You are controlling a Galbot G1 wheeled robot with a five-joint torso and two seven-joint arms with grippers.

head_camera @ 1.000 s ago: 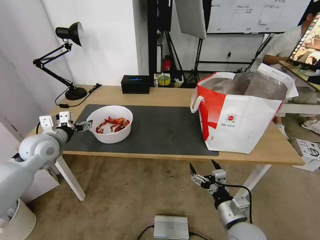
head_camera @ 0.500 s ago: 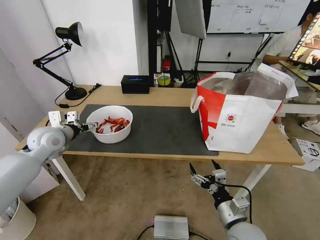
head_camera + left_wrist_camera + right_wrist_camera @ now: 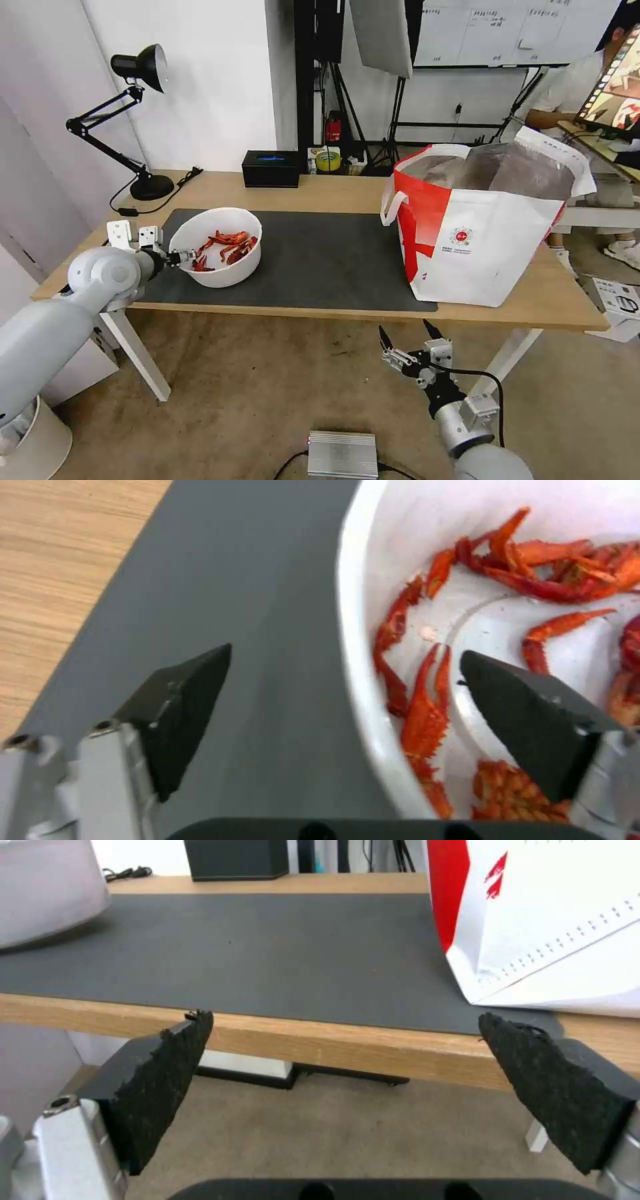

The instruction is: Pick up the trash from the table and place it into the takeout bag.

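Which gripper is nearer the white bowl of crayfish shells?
Left. The left gripper is open astride the white bowl's rim, one finger inside, one outside. The right gripper hangs open below the table's front edge, nearer the takeout bag.

**Colour and Pattern Record**

I note a white bowl (image 3: 218,248) holding red-orange crayfish shells (image 3: 427,715). It sits on a dark grey mat (image 3: 313,263), plain and unpatterned, over a light wood-grain table (image 3: 333,190). Beside the bowl, I see the left gripper (image 3: 347,720) with black fingers on silver mounts. The takeout bag (image 3: 477,230) on the mat is red and white, with a small round red logo and silver lining.
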